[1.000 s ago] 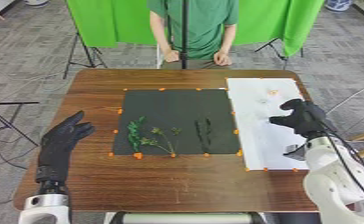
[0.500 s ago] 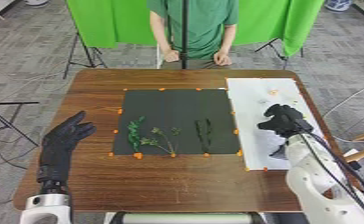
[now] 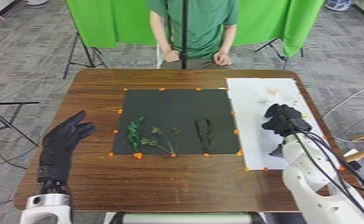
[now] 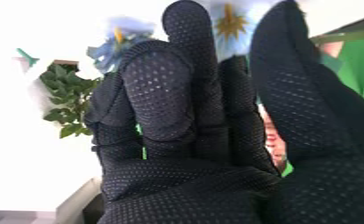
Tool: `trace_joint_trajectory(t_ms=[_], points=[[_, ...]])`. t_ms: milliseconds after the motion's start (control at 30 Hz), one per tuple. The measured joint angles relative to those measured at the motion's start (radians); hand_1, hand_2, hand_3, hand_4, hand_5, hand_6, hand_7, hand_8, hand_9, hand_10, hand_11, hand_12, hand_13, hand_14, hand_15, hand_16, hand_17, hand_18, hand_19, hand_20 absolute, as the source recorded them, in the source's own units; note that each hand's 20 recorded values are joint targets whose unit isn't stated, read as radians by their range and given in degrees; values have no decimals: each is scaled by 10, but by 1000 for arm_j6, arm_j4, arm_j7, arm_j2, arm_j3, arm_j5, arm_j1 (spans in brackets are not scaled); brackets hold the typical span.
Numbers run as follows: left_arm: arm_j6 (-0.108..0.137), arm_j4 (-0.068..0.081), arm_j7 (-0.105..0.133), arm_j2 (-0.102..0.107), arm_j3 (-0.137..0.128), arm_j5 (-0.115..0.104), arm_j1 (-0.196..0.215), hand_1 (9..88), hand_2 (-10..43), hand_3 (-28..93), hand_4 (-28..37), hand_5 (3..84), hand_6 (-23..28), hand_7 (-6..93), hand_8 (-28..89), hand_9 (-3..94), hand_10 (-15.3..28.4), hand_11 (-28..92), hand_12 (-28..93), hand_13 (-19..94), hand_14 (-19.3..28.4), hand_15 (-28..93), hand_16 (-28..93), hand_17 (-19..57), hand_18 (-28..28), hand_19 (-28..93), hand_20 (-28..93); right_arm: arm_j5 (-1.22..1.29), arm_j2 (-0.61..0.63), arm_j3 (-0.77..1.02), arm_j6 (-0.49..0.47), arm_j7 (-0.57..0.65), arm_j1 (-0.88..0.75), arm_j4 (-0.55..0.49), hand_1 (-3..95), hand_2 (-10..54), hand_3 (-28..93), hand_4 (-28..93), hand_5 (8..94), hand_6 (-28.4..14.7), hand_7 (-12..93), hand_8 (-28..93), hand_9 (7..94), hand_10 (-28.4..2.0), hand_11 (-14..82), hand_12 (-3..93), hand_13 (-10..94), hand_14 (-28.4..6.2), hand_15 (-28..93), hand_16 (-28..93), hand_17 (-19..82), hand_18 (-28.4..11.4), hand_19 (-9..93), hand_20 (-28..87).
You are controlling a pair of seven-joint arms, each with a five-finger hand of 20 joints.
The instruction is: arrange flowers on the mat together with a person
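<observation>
Two hands at the worktop (image 3: 192,185). Left hand (image 3: 61,142), lower left of frame: relaxed, empty. Right hand (image 3: 286,120), right of frame: shifted inward over the white sheet (image 3: 257,145) since the first frame; fingers curled down, thumb apart, nothing pinched. Probably lining up a pick. Dark mat (image 3: 183,117), centre: leafy sprig (image 3: 134,134), branching sprig (image 3: 169,142), dark stems (image 3: 203,136). Pale flowers (image 3: 273,92) lie on the sheet, upper right; placing remains.

Two blue flowers (image 4: 231,22), one dark mat (image 3: 174,107), one table (image 3: 183,187)

The white arms (image 3: 325,207) wear black dotted gloves (image 4: 187,195).
</observation>
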Motion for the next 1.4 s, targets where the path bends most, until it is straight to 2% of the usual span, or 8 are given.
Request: trace_joint_trajectory(t_ms=[300,567,700,767,867,1000,1100,1400], points=[[-2,2,0,0,0,0,-3,254,-10,711,-214,472,38,97,-56,506,146,179,132,453,176,206,-25,158,133,142,212,0,0,-40,75,-3,22,28,674,-95,499,-227,775,27,274,88,918,-70,103,457,835,-50,650,341,401,-223,817,549],[-2,2,-1,0,-2,-1,-2,254,-11,711,-216,473,38,97,-56,505,145,178,132,452,175,205,-26,158,133,141,213,10,3,-67,143,-3,24,28,677,-95,514,-223,798,22,270,83,930,-79,95,458,843,-48,646,347,410,-222,821,545],[3,2,0,7,-13,-8,1,235,31,710,-248,475,38,98,-57,507,146,178,130,449,174,203,-25,159,132,142,214,41,14,-66,140,-1,32,-14,677,-95,514,-218,797,22,273,88,931,-80,93,461,843,-47,644,351,410,-222,821,543],[10,2,2,16,-21,-25,5,218,85,712,-271,481,35,103,-58,511,148,179,130,450,174,202,-25,160,132,145,217,75,22,-69,140,-2,49,-47,676,-95,515,-215,797,21,273,88,931,-81,93,463,842,-46,644,352,409,-222,821,544],[37,3,9,32,-34,-80,11,201,155,694,-281,490,36,105,-60,521,149,180,130,456,174,204,-26,165,133,150,219,141,34,-99,132,-9,109,-87,675,-95,516,-214,798,20,272,88,931,-81,91,464,841,-46,644,355,409,-222,821,544],[102,17,40,47,-44,-165,14,185,246,653,-282,499,36,112,-62,528,151,180,129,460,174,204,-28,169,134,158,219,197,31,-201,116,-54,251,-97,674,-95,518,-211,798,20,272,90,931,-82,91,465,838,-43,646,358,407,-220,821,544],[138,33,70,51,-45,-207,14,199,275,621,-283,502,34,117,-64,533,152,181,129,463,174,208,-29,172,133,162,219,225,4,-299,94,-119,371,-78,671,-95,521,-209,796,20,273,92,929,-80,93,468,837,-43,647,360,406,-220,821,545],[148,67,75,51,-29,-214,4,202,276,635,-283,502,33,121,-65,538,152,185,131,470,177,218,-31,173,133,167,220,211,-188,-578,-131,-204,623,36,667,-95,527,-211,785,20,284,100,923,-82,96,477,830,-43,651,363,403,-220,820,545]])
